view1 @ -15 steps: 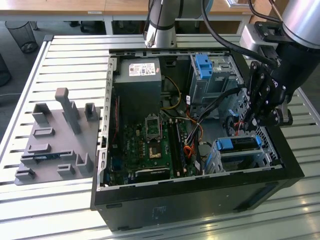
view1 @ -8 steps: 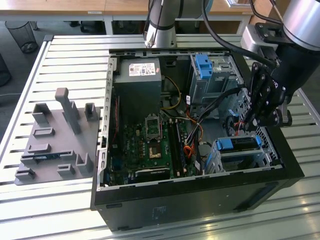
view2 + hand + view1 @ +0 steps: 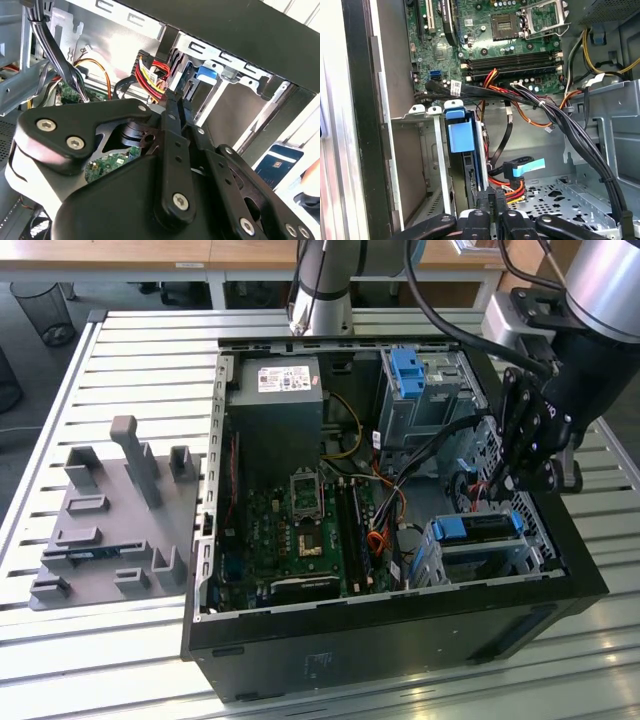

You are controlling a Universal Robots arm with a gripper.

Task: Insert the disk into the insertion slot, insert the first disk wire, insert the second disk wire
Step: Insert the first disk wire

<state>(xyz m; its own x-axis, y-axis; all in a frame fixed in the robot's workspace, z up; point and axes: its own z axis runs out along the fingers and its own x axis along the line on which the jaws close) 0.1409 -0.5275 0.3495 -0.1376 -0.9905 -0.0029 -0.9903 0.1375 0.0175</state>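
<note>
The disk [image 3: 478, 527], in its blue caddy, sits inside the insertion slot [image 3: 437, 562], a low silver cage in the case's corner at the exterior view's right. In both wrist views the blue caddy [image 3: 461, 137] [image 3: 206, 73] stands between the cage walls [image 3: 437, 150]. My black gripper [image 3: 505, 480] reaches into the case behind the disk's rear end. Its fingers [image 3: 483, 200] are closed together [image 3: 176, 95] at the end of a red, yellow and black disk wire [image 3: 150, 75] [image 3: 509, 187]. A second disk wire with a light-blue connector [image 3: 525, 167] lies loose beside it.
The motherboard [image 3: 300, 520] and power supply [image 3: 275, 400] occupy the case's left half. A taller grey cage with a blue-fronted caddy [image 3: 410, 370] stands at the back. A thick black cable bundle [image 3: 570, 130] crosses above the perforated floor. A grey fixture plate [image 3: 110, 520] lies outside the case.
</note>
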